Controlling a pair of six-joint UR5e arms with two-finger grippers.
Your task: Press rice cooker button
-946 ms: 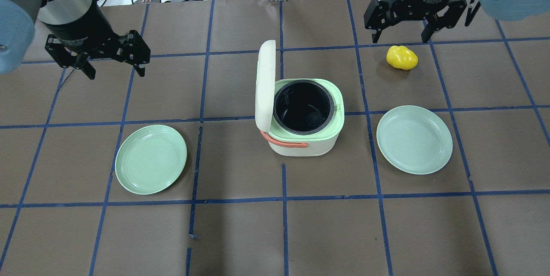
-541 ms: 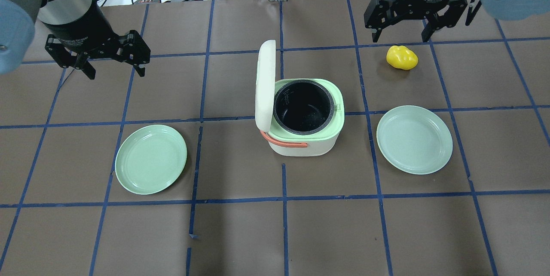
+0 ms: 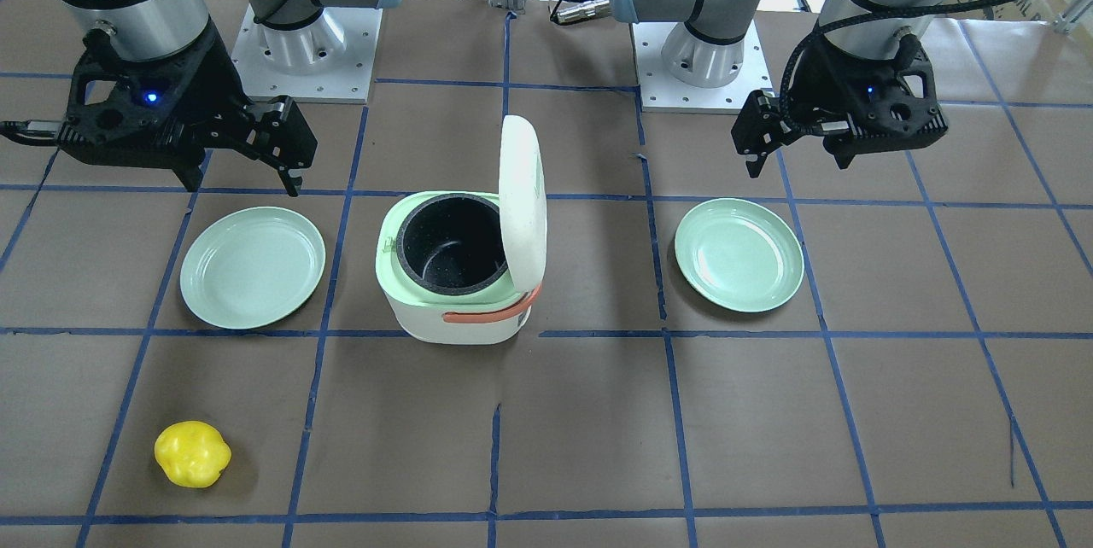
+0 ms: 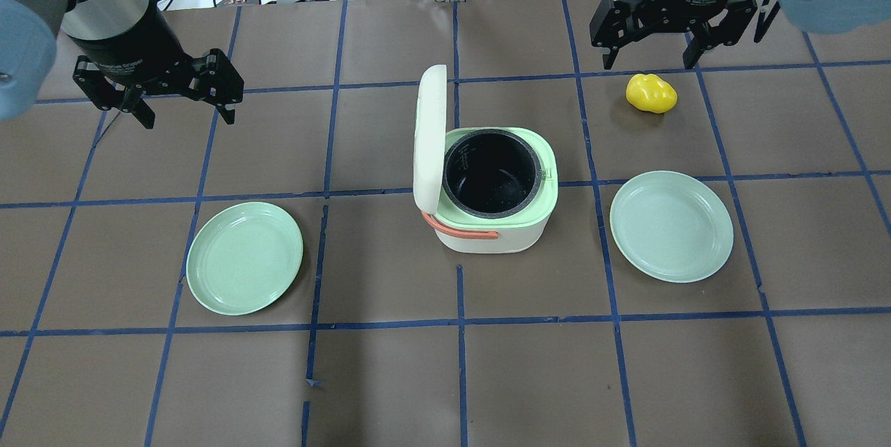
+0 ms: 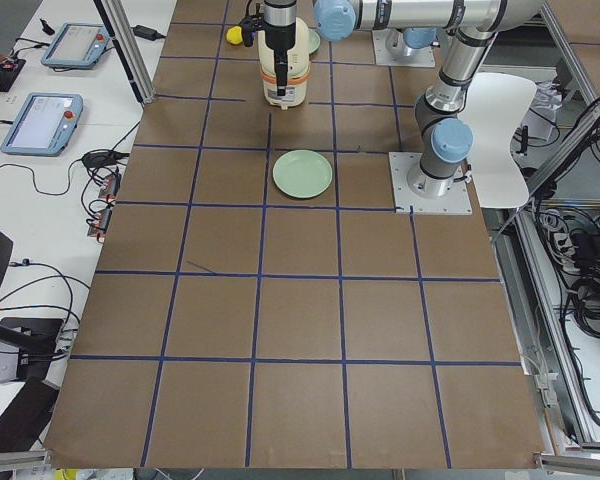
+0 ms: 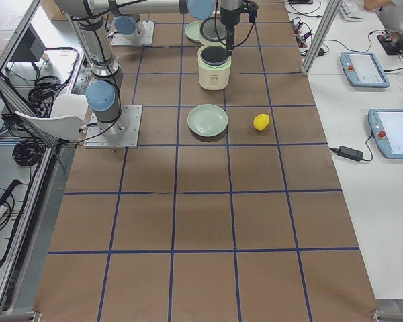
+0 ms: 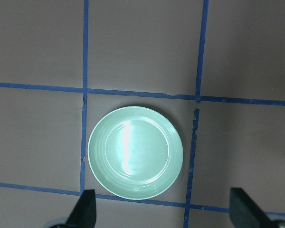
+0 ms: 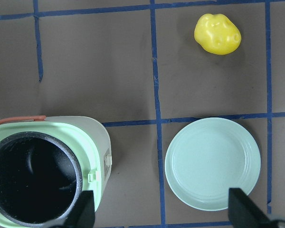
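Here we see the rice cooker (image 4: 487,241) standing near the middle of the table (image 4: 390,377), between two pale green plates. Its lid (image 4: 430,134) is swung up and stands nearly upright on the side toward the left arm, so we look straight down into the dark inner pot (image 4: 493,172). An orange handle (image 4: 459,230) wraps low around the lid side of the body. On the green rim facing the right arm we make out a small tab (image 8: 96,176); whether that is the button we cannot tell. The left gripper (image 4: 188,120) hangs above the table, well apart from the cooker, its fingers (image 7: 83,209) spread wide and empty, and its wrist camera looks down on the left plate (image 4: 243,257). The right gripper (image 4: 647,65) is likewise parted and holds nothing. It hangs near a lumpy yellow object (image 4: 651,92), and the right plate (image 4: 672,226) lies nearer the robot than that object
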